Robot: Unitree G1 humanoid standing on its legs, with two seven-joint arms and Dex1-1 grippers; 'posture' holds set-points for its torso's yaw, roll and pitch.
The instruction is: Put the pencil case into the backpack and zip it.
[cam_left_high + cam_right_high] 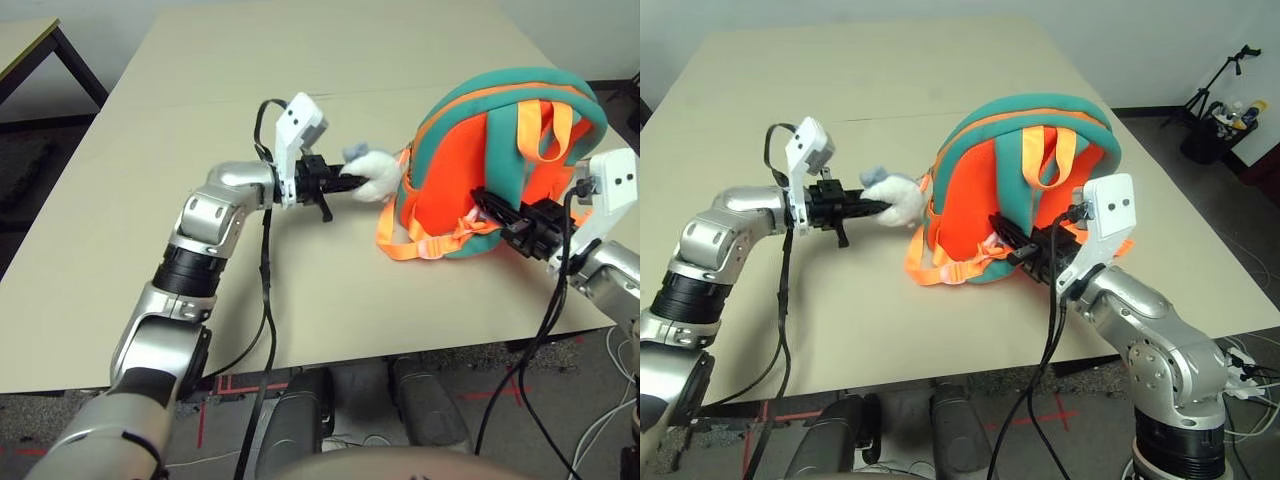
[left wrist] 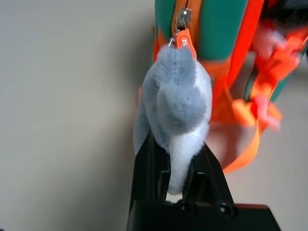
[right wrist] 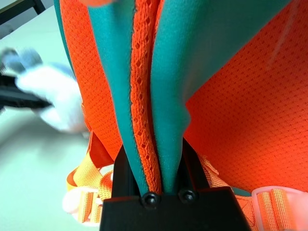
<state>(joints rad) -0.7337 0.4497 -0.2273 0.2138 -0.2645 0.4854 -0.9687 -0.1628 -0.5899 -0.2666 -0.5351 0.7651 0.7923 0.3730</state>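
So the backpack is sitting upright on the table, out at about 2 o'clock, orange strap side facing the robot. The left gripper is clamping down on the grey plush charm that's hanging off the zipper pull at the bag's 9 o'clock edge. The right gripper is pinching a teal-and-orange fold of the backpack. Pencil case isn't showing anywhere.

The backpack, teal with an orange back panel and orange straps, stands upright on the bench's right side, its grey plush charm sticking out leftward.
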